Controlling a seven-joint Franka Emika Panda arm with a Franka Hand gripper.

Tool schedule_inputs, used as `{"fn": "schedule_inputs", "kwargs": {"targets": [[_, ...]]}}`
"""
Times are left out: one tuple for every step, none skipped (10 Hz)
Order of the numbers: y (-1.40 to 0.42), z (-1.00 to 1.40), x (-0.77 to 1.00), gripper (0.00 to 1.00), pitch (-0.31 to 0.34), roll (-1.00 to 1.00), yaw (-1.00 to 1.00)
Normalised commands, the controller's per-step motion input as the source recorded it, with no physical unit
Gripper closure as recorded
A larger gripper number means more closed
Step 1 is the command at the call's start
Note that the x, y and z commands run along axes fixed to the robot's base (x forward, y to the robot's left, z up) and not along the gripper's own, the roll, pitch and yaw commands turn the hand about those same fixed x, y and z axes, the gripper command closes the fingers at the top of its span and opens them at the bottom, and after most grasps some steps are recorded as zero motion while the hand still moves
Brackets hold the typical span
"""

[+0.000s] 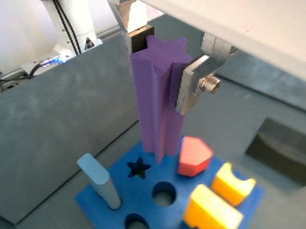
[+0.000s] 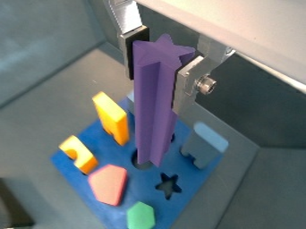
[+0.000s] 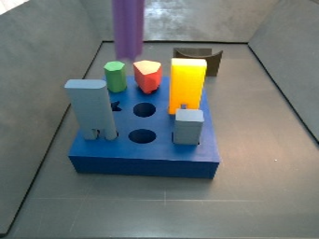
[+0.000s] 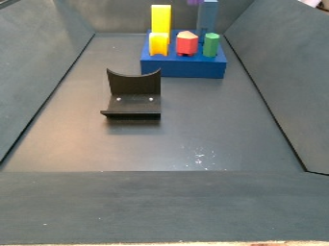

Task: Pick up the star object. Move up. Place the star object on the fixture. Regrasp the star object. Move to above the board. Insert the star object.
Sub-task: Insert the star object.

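A green peg (image 3: 115, 76) and a red-orange peg (image 3: 148, 75) stand upright side by side, close but apart. Just beside the red-orange one rises a tall orange-yellow block (image 3: 188, 84). In a side view, a shorter yellow block (image 4: 158, 43) sits in front of it. A tall grey-blue block (image 3: 90, 107) and a short grey-blue block (image 3: 188, 126) stand nearer, well apart. All is ringed by a dark grey floor (image 4: 180, 135) with sloping walls.

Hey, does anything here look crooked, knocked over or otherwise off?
Nothing stands out. The claw holds the tall purple star prism upright over the thick blue square board, whose pegs stand straight. The dark bracket fixture sits flat on the floor.
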Motion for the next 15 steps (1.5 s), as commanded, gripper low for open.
{"fn": "schedule_inputs", "kwargs": {"targets": [[0.06, -0.44, -0.57, 1.0, 0.053, -0.37, -0.37], [0.07, -0.35, -0.4, 1.0, 0.08, -0.38, -0.46], [0.05, -0.36, -0.38, 1.0, 0.076, -0.37, -0.5], [0.02, -0.39, -0.31, 1.0, 0.06, -0.35, -0.57], [0.0, -0.33, -0.13, 1.0, 0.0, -0.38, -0.66], [-0.02, -0.14, -0.07, 1.0, -0.091, -0.41, -0.68], [-0.03, -0.01, 0.0, 1.0, -0.243, -0.41, -0.7], [0.0, -0.2, 0.0, 1.0, -0.29, -0.31, -0.77], [0.0, -0.41, 0.05, 1.0, -0.216, -0.24, -0.81], [0.17, -0.53, 0.12, 1.0, -0.196, -0.14, -0.71], [0.22, -0.55, 0.06, 1.0, -0.173, -0.07, -0.6], [0.23, -0.47, 0.0, 1.0, -0.141, -0.04, -0.34], [0.0, -0.11, 0.0, 1.0, 0.0, 0.0, 0.0], [0.0, -0.03, 0.0, 1.0, 0.0, 0.0, 0.0], [0.0, -0.13, 0.0, 1.0, 0.0, 0.0, -0.02]]}}
